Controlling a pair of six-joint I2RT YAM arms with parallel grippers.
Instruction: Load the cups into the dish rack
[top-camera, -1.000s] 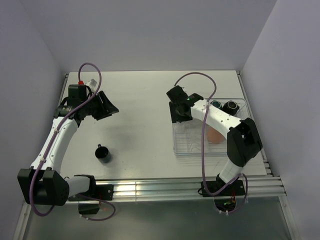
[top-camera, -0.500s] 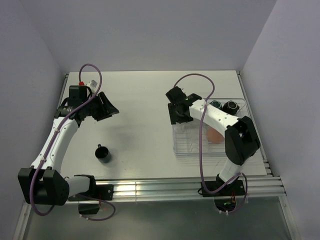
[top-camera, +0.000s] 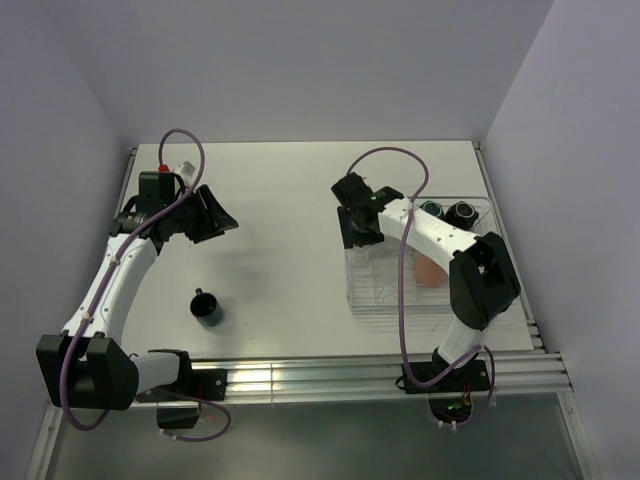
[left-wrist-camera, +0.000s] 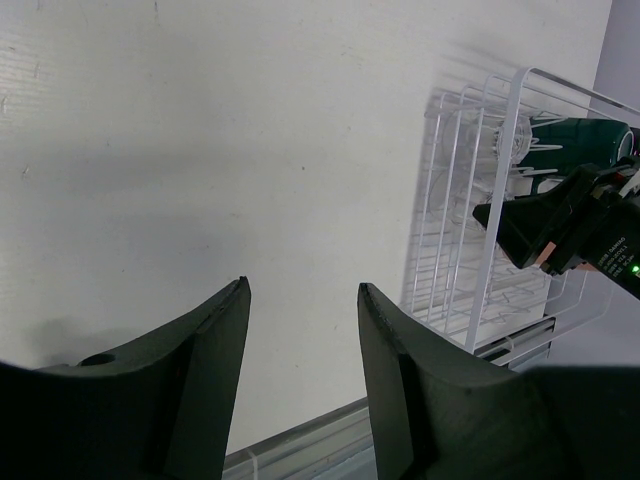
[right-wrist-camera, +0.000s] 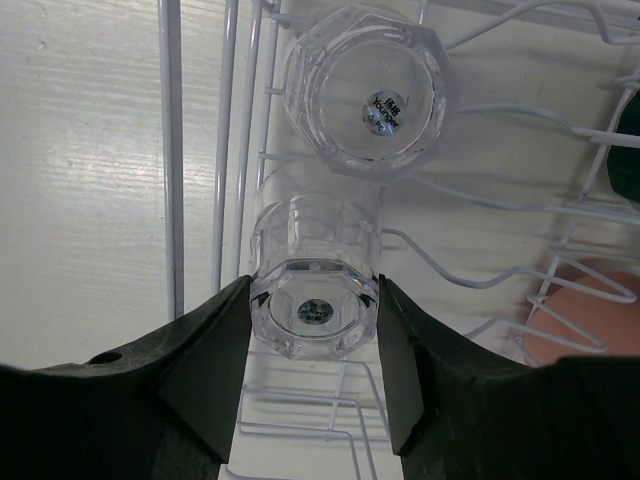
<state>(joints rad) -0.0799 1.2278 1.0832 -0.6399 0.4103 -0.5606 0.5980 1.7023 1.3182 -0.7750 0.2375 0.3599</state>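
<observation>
Broadly, the counter (top-camera: 290, 270) carries the dish rack (top-camera: 400, 308) on its right side, well apart from the left arm. Over the rack's far-left part, the right gripper (top-camera: 360, 228) is closed on a clear tumbler (right-wrist-camera: 315, 310). The tumbler is base up, its axis running straight down among the prongs, just beside a second tumbler (right-wrist-camera: 365, 90) seated there. The left gripper (left-wrist-camera: 302, 290) hangs half open and empty. One black mug (top-camera: 208, 308) stands upright between that gripper and its arm's base, so the left arm is much the nearer to it.
</observation>
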